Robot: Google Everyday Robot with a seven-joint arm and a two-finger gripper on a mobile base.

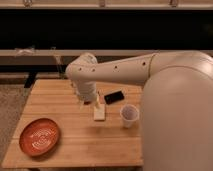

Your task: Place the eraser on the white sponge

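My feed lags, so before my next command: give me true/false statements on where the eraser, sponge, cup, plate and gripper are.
The eraser lies on the table, not on the white sponge. True.
The white cup stands left of the sponge in the view. False: it stands right of it.
The orange plate holds the eraser. False: the eraser lies far from it.
The gripper is well above the table, left of the eraser in the view. True.
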